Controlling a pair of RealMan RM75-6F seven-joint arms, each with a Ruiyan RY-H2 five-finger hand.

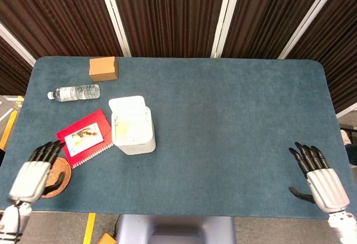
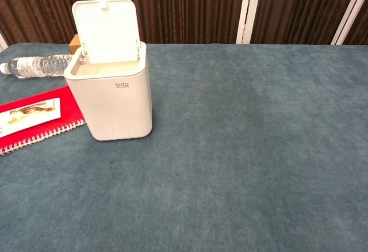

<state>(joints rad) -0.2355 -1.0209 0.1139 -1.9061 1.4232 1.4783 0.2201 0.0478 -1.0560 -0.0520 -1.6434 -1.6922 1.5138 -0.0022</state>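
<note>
A small white bin (image 1: pixel 133 128) (image 2: pixel 112 96) stands on the blue table, left of centre, with its lid (image 2: pixel 106 23) flipped up and open. My left hand (image 1: pixel 34 170) hovers at the table's near-left corner, over a woven coaster (image 1: pixel 56 176), fingers apart and holding nothing. Near the right front edge, my right hand (image 1: pixel 319 176) is spread with nothing in it. Neither hand shows in the chest view.
A red spiral notebook (image 1: pixel 85 138) (image 2: pixel 31 119) lies just left of the bin. Behind it lie a clear water bottle (image 1: pixel 74 92) (image 2: pixel 34 65) and a small cardboard box (image 1: pixel 104 68). Dark curtains run behind the table's far edge.
</note>
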